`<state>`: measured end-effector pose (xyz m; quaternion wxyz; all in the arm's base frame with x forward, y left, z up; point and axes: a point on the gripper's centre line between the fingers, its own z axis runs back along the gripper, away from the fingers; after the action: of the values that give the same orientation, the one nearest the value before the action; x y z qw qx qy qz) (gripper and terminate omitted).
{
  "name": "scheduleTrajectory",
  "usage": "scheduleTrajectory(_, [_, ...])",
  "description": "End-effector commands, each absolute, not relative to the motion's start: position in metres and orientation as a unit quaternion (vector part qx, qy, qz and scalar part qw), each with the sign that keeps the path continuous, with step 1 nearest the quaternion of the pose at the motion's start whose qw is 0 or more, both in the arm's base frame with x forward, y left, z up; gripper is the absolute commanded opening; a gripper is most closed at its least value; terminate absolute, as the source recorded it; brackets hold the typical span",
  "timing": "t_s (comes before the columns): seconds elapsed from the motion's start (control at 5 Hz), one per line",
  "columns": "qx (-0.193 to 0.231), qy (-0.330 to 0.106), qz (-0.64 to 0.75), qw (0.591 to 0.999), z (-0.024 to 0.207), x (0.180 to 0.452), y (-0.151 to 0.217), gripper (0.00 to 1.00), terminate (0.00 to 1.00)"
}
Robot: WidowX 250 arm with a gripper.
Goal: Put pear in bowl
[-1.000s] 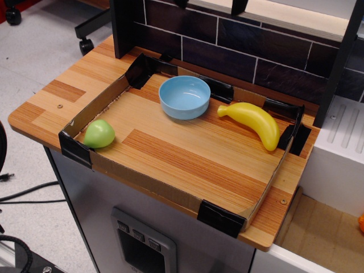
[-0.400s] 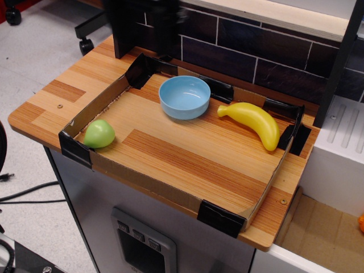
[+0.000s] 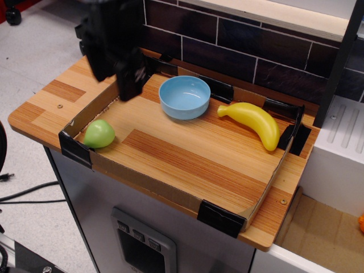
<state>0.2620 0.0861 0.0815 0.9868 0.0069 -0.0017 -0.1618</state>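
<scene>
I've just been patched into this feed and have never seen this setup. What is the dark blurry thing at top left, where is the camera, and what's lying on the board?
There is only one view: a fixed camera looking down at an angle on a wooden table with a low cardboard-walled tray on it. The dark blurred shape is the robot arm's gripper, hanging above the tray's back left corner. It is too blurred to tell whether its jaws are open or shut, and nothing appears to be held in it.

Inside the tray lie three things. The green pear sits in the near left corner. The light-blue bowl, empty, stands at the back. A yellow banana lies to the right of the bowl. The pear is not in the bowl yet.
</scene>
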Motion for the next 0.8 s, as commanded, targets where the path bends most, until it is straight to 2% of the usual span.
scheduleTrajectory(0.0, [0.041,0.003,-0.189,0.981,0.054,0.27,0.109,1.0,0.0])
scheduleTrajectory(0.4, [0.066,0.024,-0.204,0.976,0.025,0.263,0.112,1.0,0.0])
scheduleTrajectory(0.6, [0.057,0.025,-0.182,0.981,0.024,0.26,0.108,0.0,0.0])
